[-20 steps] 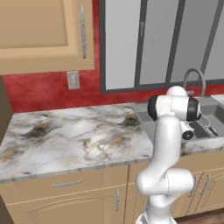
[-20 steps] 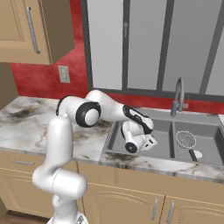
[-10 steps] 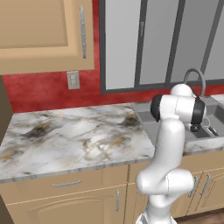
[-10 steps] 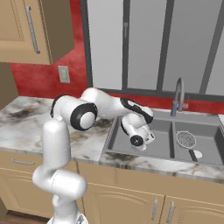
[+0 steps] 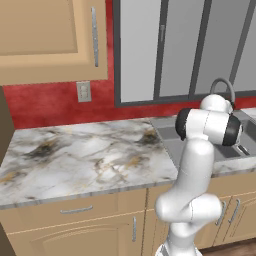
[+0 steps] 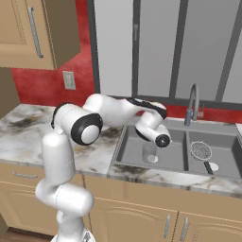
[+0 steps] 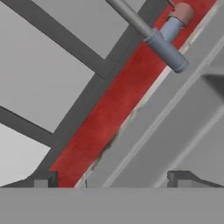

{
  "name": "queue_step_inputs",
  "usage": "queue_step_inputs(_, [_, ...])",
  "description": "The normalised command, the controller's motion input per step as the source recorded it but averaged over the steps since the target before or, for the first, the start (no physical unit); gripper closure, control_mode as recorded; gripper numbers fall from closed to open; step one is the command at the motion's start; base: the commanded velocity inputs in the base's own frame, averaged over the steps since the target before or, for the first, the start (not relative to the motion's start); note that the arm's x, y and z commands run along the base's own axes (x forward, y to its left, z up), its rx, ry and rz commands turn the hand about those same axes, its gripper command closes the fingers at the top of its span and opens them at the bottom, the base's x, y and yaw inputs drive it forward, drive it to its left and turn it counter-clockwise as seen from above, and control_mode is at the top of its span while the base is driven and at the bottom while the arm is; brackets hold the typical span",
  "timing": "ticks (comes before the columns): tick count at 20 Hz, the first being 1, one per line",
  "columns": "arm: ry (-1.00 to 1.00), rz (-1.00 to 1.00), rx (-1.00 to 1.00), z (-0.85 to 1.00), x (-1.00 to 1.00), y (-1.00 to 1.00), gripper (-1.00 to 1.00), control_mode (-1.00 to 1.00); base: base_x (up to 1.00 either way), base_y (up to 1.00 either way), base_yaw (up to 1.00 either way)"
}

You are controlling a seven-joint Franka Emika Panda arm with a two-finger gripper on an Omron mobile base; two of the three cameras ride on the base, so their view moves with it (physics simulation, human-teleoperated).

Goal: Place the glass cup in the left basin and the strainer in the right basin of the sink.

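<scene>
Marble surface (image 6: 28, 127) under tan cabinets (image 5: 50, 40), red backsplash (image 5: 55, 102), grey window panels (image 6: 156, 47). Sink (image 6: 124, 141) at 3 o'clock of the surface, faucet (image 6: 191, 101) behind. Strainer (image 6: 201, 150) in right basin (image 6: 227, 146); glass cup (image 6: 149, 151) upright in left basin (image 6: 130, 149), below the arm's wrist. Pincer (image 7: 113, 177) spread, holding nothing. No readable writing.

You see a glossy white arm (image 6: 61, 165) of rounded, tube-like segments, with black bands ringing its joints. A black disc with a small pale centre caps the wrist. The finger tips (image 7: 41, 180) are small, dark and blocky.
</scene>
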Motion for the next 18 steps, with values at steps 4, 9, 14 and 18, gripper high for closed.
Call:
queue_step_inputs(4, [0.05,0.21,-0.03,0.01,-0.01,0.00,-1.00,-1.00,0.00,0.00,0.00])
queue_step_inputs(9, [0.06,0.23,-0.13,0.00,-0.02,0.06,-1.00,-1.00,0.00,0.00,0.00])
queue_step_inputs(14, [0.05,0.23,-0.23,0.00,-0.11,0.22,-1.00,-1.00,0.00,0.00,0.00])
queue_step_inputs(18, [0.04,0.20,-0.26,0.00,-0.19,0.51,-1.00,-1.00,0.00,0.00,0.00])
